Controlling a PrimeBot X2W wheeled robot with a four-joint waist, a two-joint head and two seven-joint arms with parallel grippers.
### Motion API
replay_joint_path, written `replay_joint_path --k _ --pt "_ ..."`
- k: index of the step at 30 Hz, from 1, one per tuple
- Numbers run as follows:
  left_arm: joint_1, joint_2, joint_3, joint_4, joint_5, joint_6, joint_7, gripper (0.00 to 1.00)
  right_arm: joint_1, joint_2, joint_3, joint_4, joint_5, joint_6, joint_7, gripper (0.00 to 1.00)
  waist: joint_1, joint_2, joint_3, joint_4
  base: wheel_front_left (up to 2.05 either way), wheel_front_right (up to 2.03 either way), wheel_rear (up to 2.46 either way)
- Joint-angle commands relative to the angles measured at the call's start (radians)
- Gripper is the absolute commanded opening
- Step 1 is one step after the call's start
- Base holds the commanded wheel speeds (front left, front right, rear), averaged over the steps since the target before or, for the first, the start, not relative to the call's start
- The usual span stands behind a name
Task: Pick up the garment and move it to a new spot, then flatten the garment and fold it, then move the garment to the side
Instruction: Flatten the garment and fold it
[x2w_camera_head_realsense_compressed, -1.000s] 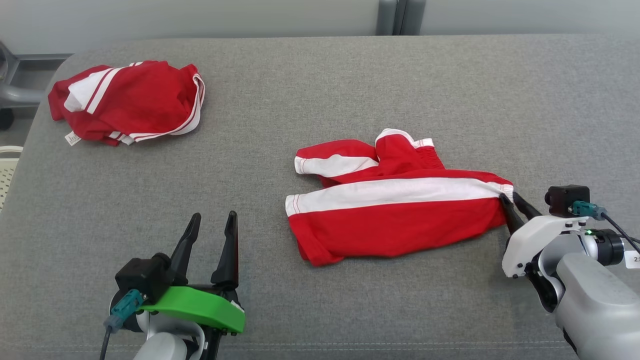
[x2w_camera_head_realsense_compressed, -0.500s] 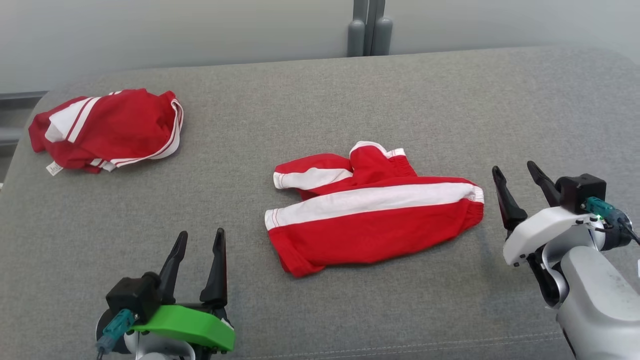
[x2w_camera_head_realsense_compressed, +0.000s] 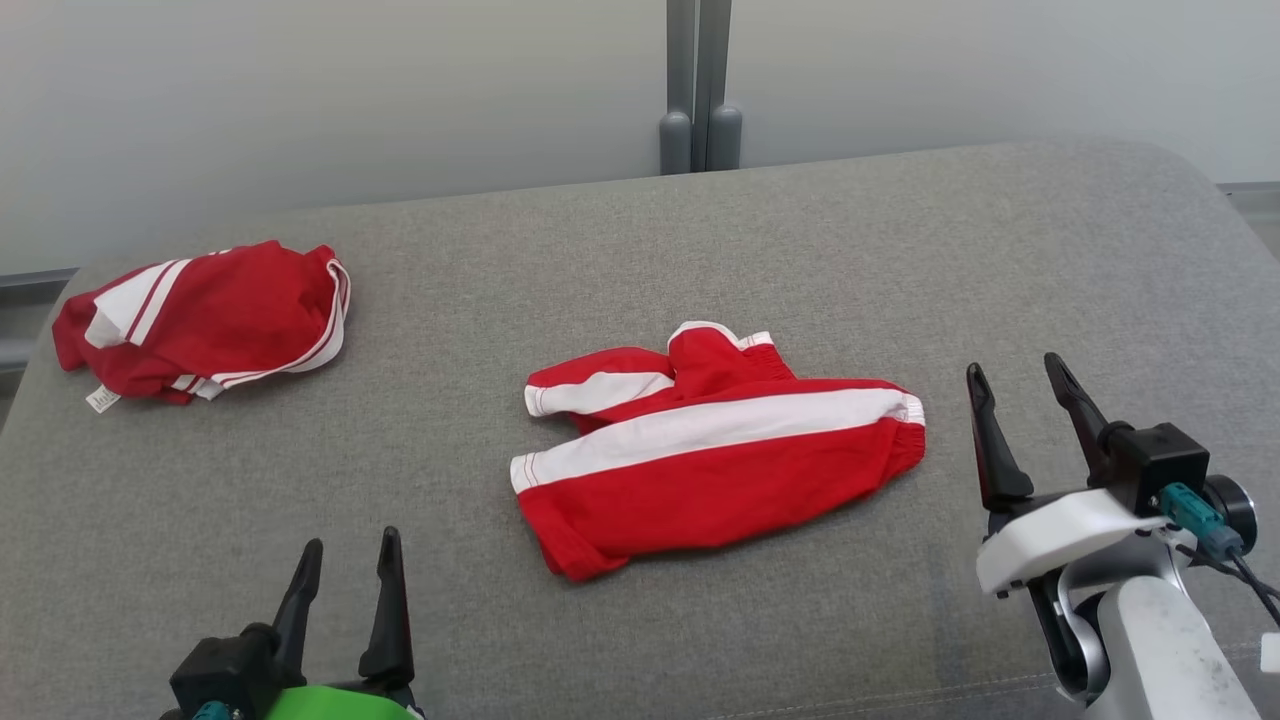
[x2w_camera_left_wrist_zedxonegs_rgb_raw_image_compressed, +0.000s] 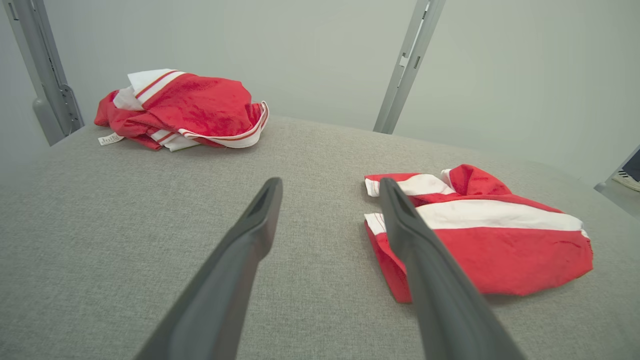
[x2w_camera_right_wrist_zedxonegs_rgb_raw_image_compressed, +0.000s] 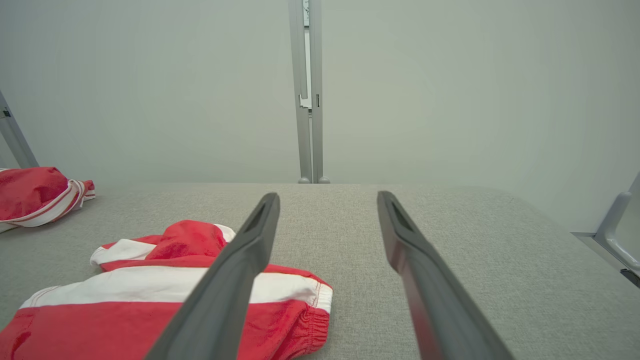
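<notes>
My right hand (x2w_camera_head_realsense_compressed: 1015, 365) stands with its two fingers apart and nothing between them, just off the elastic right end of the garment (x2w_camera_head_realsense_compressed: 715, 470) and clear of the cloth. My left hand (x2w_camera_head_realsense_compressed: 351, 540) is spread the same way and empty, low at the near left of the bench (x2w_camera_head_realsense_compressed: 600, 250), well apart from the garment's hemmed left edge. The garment, red with a broad white stripe, lies about mid-bench. Its near portion is laid fairly smooth, but the far-left part is doubled over and a red lump stands up behind the stripe. A second red-and-white garment (x2w_camera_head_realsense_compressed: 200, 320) sits bunched at the far left corner, well away from this one. I judge the move to a new spot is done and that I'm in the flattening step, with the fold and the shift to the side not yet begun. Next I'd want the left hand brought across to the hemmed edge and the right hand back onto the elastic end, then a gentle pull apart, and after that the raised lump needs spreading; pinching both layers at once could drag the whole piece instead
</notes>
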Motion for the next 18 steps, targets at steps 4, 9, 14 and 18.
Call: replay_joint_path --k 4,9,14,18 --pt "0.049 0.009 0.037 -0.033 0.014 0.026 -0.007 1.0 0.079 0.029 -0.022 -0.099 -0.026 0.0 0.034 1.0 0.0 0.0 -0.014 -0.006 0.0 0.0 0.0" --pt "0.081 0.019 0.068 -0.057 0.021 0.035 -0.007 1.0 0.137 0.044 -0.025 -0.179 -0.028 0.0 0.068 1.0 0.0 0.0 -0.021 -0.008 0.0 0.0 0.0" --pt "0.099 0.02 0.082 -0.07 0.027 0.034 -0.007 1.0 0.159 0.049 -0.015 -0.22 -0.019 0.0 0.094 1.0 0.0 0.0 -0.022 -0.01 0.0 0.0 0.0" --pt "0.101 0.016 0.08 -0.072 0.03 0.029 -0.007 1.0 0.163 0.05 -0.014 -0.232 -0.019 0.0 0.104 1.0 0.0 0.0 -0.022 -0.008 0.0 0.0 0.0"
